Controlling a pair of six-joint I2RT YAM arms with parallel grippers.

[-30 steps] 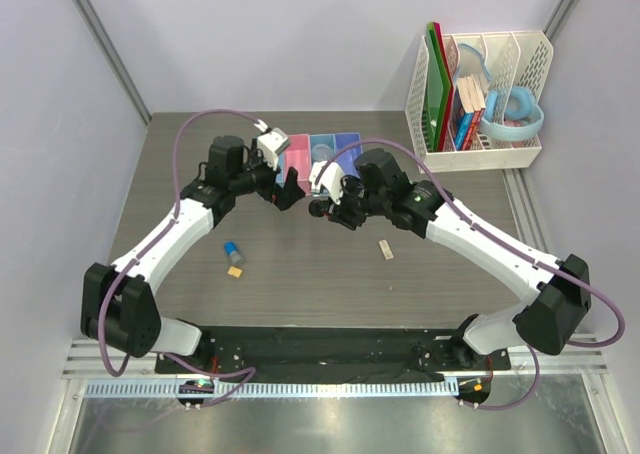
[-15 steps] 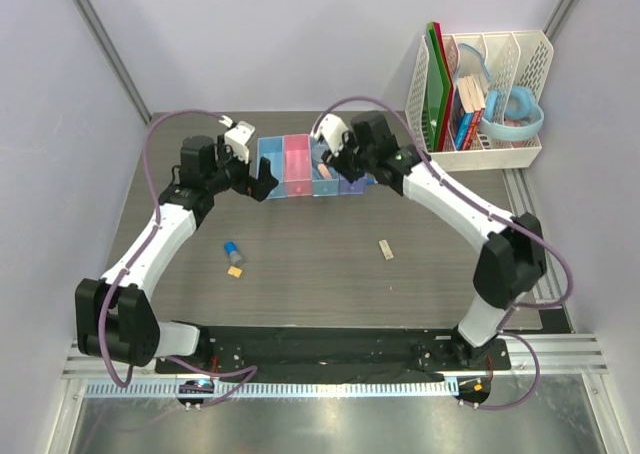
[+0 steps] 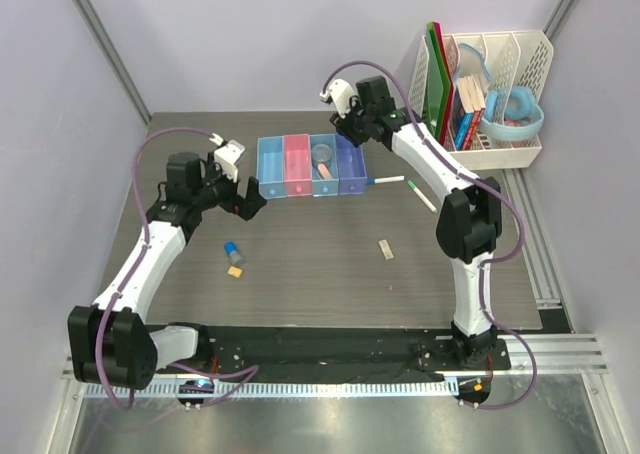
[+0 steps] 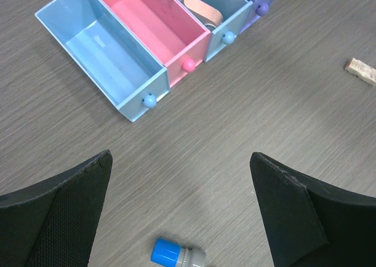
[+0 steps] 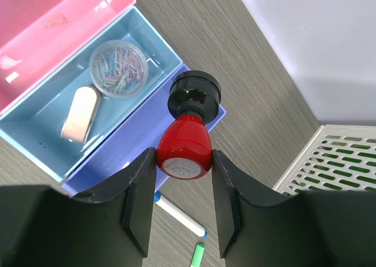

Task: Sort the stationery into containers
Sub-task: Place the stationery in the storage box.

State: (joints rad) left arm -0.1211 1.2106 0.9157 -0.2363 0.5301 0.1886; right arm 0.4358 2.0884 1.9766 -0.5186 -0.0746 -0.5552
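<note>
Right pincer [image 5: 183, 164] has the red-and-black stamp [image 5: 185, 143] clamped between its pads, gripping the red handle with the black base pointing away toward the bins. It hangs over the violet-blue bin [image 5: 138, 132], the right end of the row of containers [image 3: 275, 169], but well above the rim and not inside. I'd guess the height is so it clears the walls. I'd want it lower before letting go, since a rounded stamp could bounce or roll out.

The light-blue bin [image 5: 44, 140] next door holds a round case of paper clips [image 5: 117, 66] and a pink eraser [image 5: 79, 113].

Left pincer [image 4: 181, 179] is spread wide with nothing in it, hovering over the tabletop [image 3: 320, 274] in front of the bins. The blue-capped cylinder [image 4: 176, 255] lies on its side just past it, so my read is that it's lining up for that one next. A tiny yellow piece [image 3: 236, 271] sits right beside the cylinder.

Not sorted yet: a beige eraser [image 3: 385, 249] out in the open, and two white pens [image 3: 390, 180] lying just right of the bins.
</note>
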